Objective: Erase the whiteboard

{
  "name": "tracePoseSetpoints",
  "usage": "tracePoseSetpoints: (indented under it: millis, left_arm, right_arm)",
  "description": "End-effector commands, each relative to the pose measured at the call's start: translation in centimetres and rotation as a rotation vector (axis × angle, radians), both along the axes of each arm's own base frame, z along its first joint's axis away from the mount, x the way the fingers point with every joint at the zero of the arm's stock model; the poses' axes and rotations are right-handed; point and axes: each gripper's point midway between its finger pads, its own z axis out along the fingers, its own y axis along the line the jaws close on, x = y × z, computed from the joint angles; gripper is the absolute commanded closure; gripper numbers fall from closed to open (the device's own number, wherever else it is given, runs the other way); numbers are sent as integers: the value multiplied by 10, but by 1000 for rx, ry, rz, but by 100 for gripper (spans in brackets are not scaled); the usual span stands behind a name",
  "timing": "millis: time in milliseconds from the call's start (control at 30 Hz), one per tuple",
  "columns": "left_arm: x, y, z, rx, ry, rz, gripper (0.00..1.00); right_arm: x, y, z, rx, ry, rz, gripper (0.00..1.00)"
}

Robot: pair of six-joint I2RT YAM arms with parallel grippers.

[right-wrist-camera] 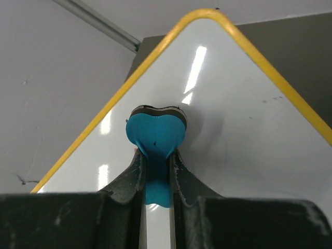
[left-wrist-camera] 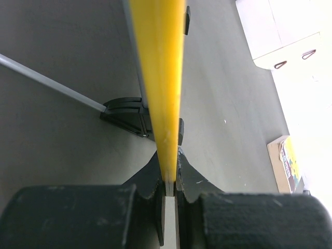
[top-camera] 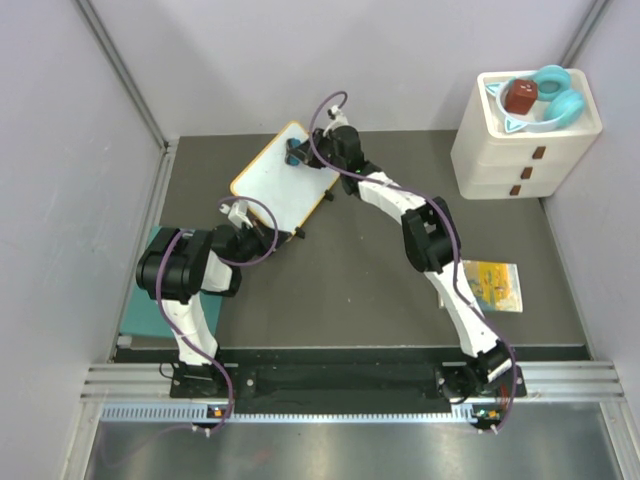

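Observation:
The whiteboard (top-camera: 283,180), white with an orange rim, lies tilted on the dark table at the back left. Its surface looks blank in the right wrist view (right-wrist-camera: 233,135). My left gripper (top-camera: 240,215) is shut on the board's near rim (left-wrist-camera: 161,78), seen edge-on in the left wrist view. My right gripper (top-camera: 300,152) is shut on a blue heart-shaped eraser (right-wrist-camera: 155,137) with a dark felt underside, pressed on the board near its far corner. The eraser (top-camera: 296,150) is mostly visible at the gripper's tips in the top view.
A white drawer unit (top-camera: 525,150) stands at the back right with blue headphones (top-camera: 558,95) and a brown object (top-camera: 520,96) on top. A colourful booklet (top-camera: 490,285) lies right of the right arm. A teal mat (top-camera: 140,310) lies at the left edge. Grey walls enclose the table.

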Motion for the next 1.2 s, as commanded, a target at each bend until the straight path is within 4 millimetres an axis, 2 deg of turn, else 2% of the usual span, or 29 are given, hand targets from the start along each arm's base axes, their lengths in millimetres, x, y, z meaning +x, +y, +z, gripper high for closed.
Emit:
tracePoseSetpoints:
  millis: [0, 67, 200, 433, 733, 967, 1167]
  left_arm:
    - [-51, -30, -27, 3, 138, -217, 100]
    - [-52, -30, -27, 4, 136, -218, 100]
    - [-53, -31, -28, 4, 140, -218, 100]
    - [-53, -30, -27, 5, 137, -218, 100]
    - [-53, -31, -27, 4, 137, -218, 100]
    - [-53, -30, -27, 5, 137, -215, 100]
    - [-53, -31, -27, 3, 139, -217, 100]
  right_arm:
    - [-32, 46, 58, 40, -174, 74, 100]
    - [-36, 53, 68, 39, -210, 62, 100]
    - [-29, 54, 82, 15, -282, -7, 100]
    - [-1, 32, 83, -36, -305, -183, 100]
    - [20, 5, 48, -71, -214, -247, 100]
    - [21, 3, 24, -89, -170, -239, 100]
    - [10, 13, 22, -68, -158, -177, 100]
